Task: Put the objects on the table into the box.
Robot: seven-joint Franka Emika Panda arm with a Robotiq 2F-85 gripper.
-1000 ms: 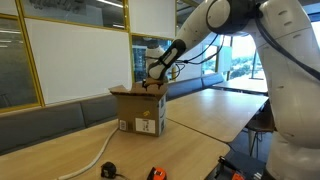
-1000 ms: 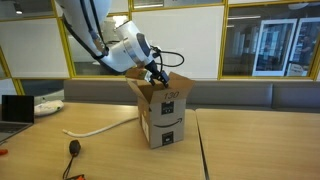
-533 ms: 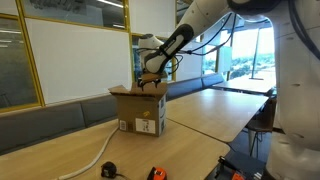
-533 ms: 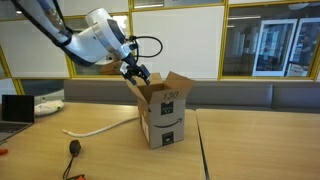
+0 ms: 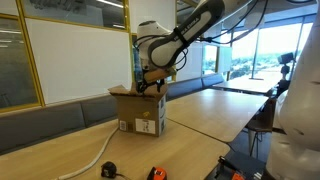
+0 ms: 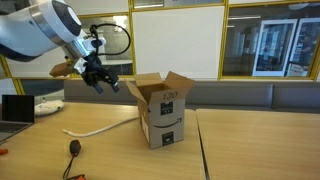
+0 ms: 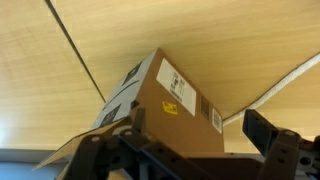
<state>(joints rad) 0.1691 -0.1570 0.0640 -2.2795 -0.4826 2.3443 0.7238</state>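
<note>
Noted cardboard box (image 6: 160,112) upright on tabletop (image 6: 240,140), flaps open. Found gripper (image 6: 99,79) aloft, left of box in an exterior view, not touching it. Logged fingers (image 7: 272,135) spread, holding nothing. Observed white cable (image 6: 100,128) on tabletop left of box, black object (image 6: 73,148) nearer.

Arm (image 6: 40,25) aloft, fingers (image 7: 268,132) spread

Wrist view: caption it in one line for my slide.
Open pincer looks down on a cardboard box on the wooden table, white cable beside it.
</note>
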